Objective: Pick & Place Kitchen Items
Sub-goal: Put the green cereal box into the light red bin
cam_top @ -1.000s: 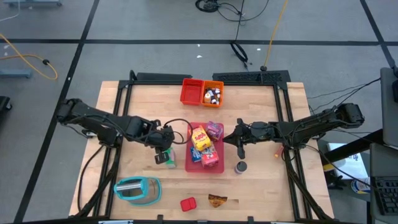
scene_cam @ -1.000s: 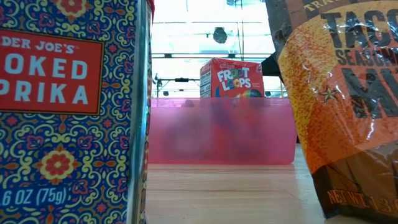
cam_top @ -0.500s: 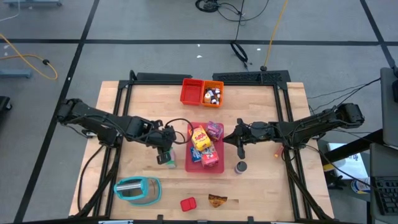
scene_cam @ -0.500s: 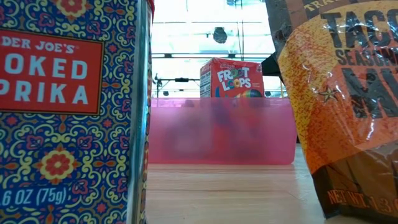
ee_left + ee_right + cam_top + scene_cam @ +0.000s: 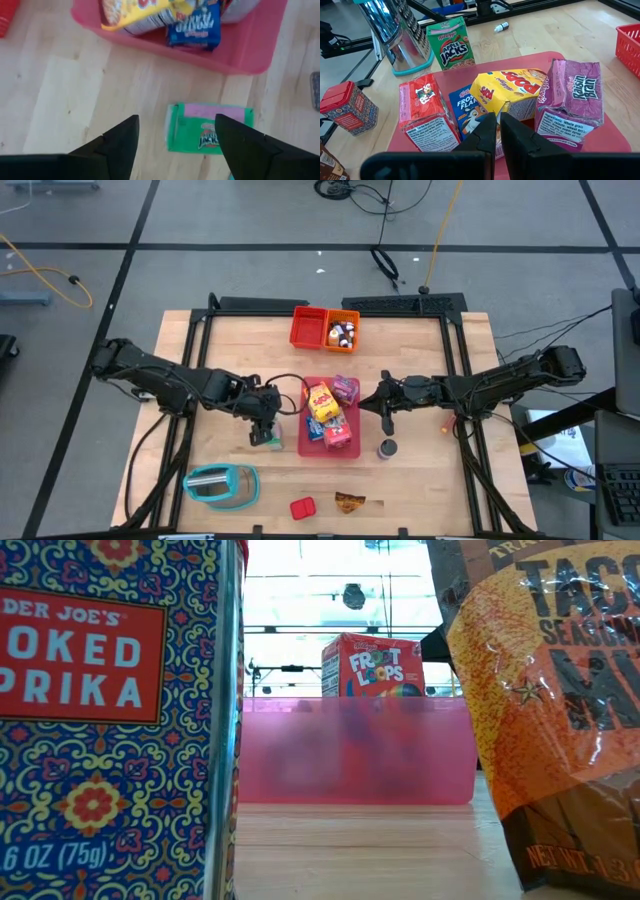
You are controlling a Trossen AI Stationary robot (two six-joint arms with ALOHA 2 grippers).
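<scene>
High view only: whole light wooden tabletop (image 5: pixel 230 350), both arms, flat pink-red rectangular tray (image 5: pixel 308 446) mid-table, red square bin (image 5: pixel 308 327) and orange square bin (image 5: pixel 344 330) at the far edge, shiny metal grater with teal base (image 5: pixel 220 484) near the front.
Low view only: front label of the red Froot Loops box (image 5: pixel 373 667) poking up behind the tray wall; patterned smoked paprika tin (image 5: pixel 115 720) and orange-brown taco seasoning packet (image 5: pixel 545 700) right up against the lens.
Left wrist view only: small green Apple Jacks cereal box (image 5: pixel 209 128) standing upright on the wood just beside the tray, clear of both fingers (image 5: pixel 120 142).
Right wrist view only: readable boxes in the tray, yellow Corn Pops box (image 5: pixel 512 92) tipped on the others, purple Raisin Bran box (image 5: pixel 572 102) upright beside it.
Hard to make out: tray contents in low view just a blur through the pink wall; tin and packet both cut off at the edges there; tiny dark bottles in the orange bin too small to count.
Left tool (image 5: pixel 262 429): spread wide above the green box, gripping nothing.
Right tool (image 5: pixel 386 420): pinched together, empty, at the tray's right edge, near the small grey can (image 5: pixel 387 448).
</scene>
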